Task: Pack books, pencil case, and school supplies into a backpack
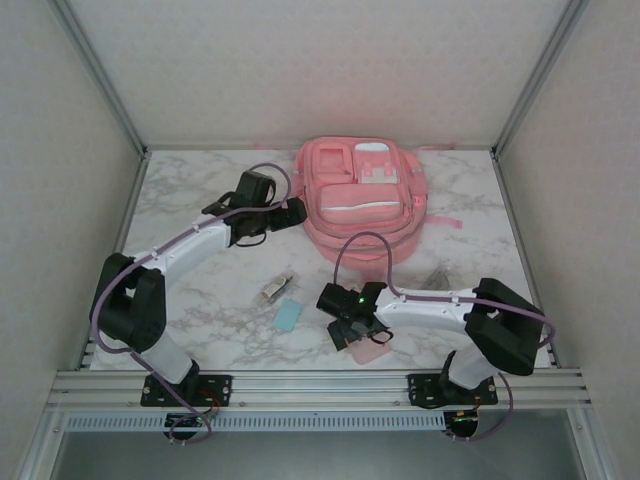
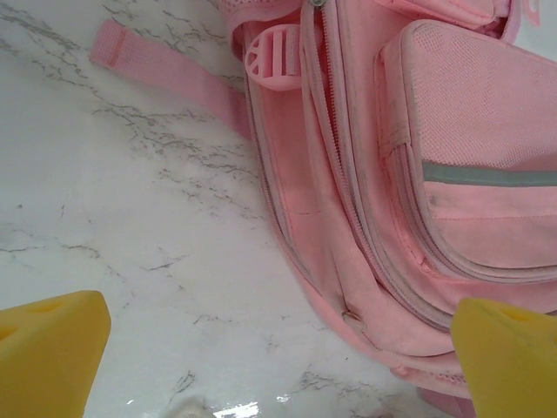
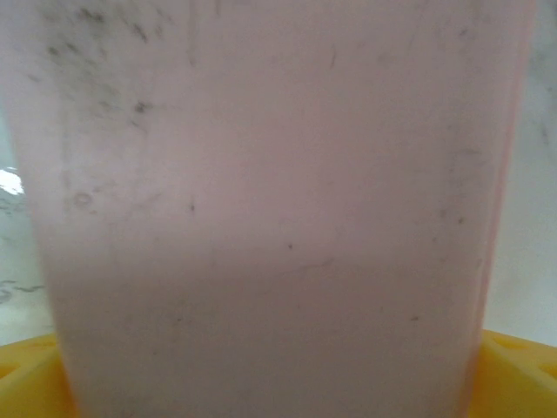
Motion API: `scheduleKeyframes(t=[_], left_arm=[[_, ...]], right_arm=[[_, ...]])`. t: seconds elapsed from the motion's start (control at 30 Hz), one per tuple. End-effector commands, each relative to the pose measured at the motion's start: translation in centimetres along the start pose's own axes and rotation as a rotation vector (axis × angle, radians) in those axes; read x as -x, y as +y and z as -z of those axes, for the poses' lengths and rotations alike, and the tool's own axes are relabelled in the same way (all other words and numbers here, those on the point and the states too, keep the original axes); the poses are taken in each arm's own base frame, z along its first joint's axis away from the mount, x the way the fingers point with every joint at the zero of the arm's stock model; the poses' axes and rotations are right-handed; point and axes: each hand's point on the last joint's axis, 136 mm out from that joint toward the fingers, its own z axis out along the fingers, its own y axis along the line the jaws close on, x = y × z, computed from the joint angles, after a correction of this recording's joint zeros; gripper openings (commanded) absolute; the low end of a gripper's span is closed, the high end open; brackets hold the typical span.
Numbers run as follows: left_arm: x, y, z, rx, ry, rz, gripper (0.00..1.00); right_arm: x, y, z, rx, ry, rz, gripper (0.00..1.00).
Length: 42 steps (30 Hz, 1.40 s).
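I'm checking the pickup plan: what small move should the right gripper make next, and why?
Probably close the right gripper on the pencil case: its yellow fingers stand open at either edge of the pink pouch, which lies close under the wrist camera, apparently not yet pinched.

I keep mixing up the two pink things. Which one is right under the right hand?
The small flat pencil case near the table's front edge, under the right hand; the big backpack lies further back, beside the left hand.
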Motion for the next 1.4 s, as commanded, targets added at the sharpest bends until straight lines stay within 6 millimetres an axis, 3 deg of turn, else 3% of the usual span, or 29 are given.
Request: scheduleKeyframes(t=[0.0,0.1,0.23,0.43,0.53,0.7,0.83,0.93,1.07,1.2,1.37], left_arm=[[0.1,-0.5,1.3,-0.009,-0.020,-0.024,1.00],[0.1,-0.5,1.2,-0.008,-0.019,-0.026,1.00],[0.5,-0.6,1.5,0.007,-0.024,-0.073,1.00],[1.9,-1.6,2.2,0.014,-0.051,-0.170,1.00],[2.2,-2.8,2.4,0.029,-0.061,-0.267,1.00],[1.8,-5.5,1.9,0.053,-0.099,-0.479,0.98],[0.5,-8.2,0.4,-0.040,-0.071,-0.595,0.91],[-1.0,-9.7,-1.6,-0.083,-0.015,-0.696,0.88],[-2.3,-11.0,-4.4,-0.086,0.049,-0.828,0.87],[-4.0,-12.1,-6.8,-0.116,0.130,-0.941,0.88],[-5.4,-13.2,-8.7,-0.170,0.217,-0.998,0.89]], right_arm=[[-0.1,0.3,-0.4,-0.005,-0.001,0.018,0.99],[-0.3,0.5,-0.9,0.003,0.010,0.021,0.98],[0.2,0.6,0.3,0.025,-0.019,0.018,0.84],[1.7,-0.9,3.9,0.100,-0.096,-0.050,0.74],[3.3,-2.3,6.7,0.183,-0.161,-0.117,0.71],[6.4,-8.1,11.6,0.205,-0.322,-0.279,0.70],[8.5,-13.8,13.7,0.145,-0.425,-0.460,0.68],[10.0,-16.9,13.8,0.144,-0.477,-0.580,0.66],[11.4,-19.5,13.4,0.200,-0.498,-0.688,0.63],[11.8,-20.4,12.9,0.242,-0.495,-0.731,0.61],[10.9,-20.7,11.8,0.251,-0.472,-0.766,0.60]])
